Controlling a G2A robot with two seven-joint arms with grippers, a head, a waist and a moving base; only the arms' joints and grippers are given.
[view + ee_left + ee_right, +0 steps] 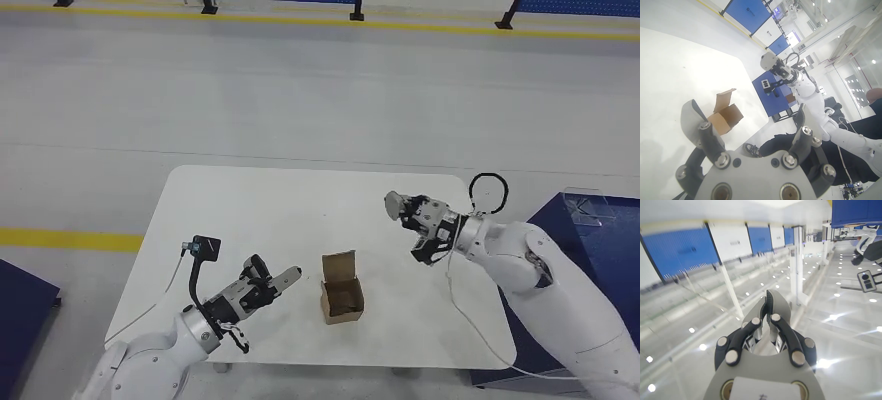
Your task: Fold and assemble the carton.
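Cardboard carton: near table front edge, midway along, top open, one flap up.
Left gripper: near carton, toward left front corner, jaws wide apart.
Right gripper: well apart from carton, toward right edge, jaws together.
Room: wide top between carton and far edge.

The top view looks steeply down from well above the white desk, with the carton near mid-frame. The left wrist camera sits close behind the left claw, high beside the carton, and faces past it to the right claw. Both views share these. The right wrist camera, close behind the right claw, faces away from the carton toward blue wall panels.
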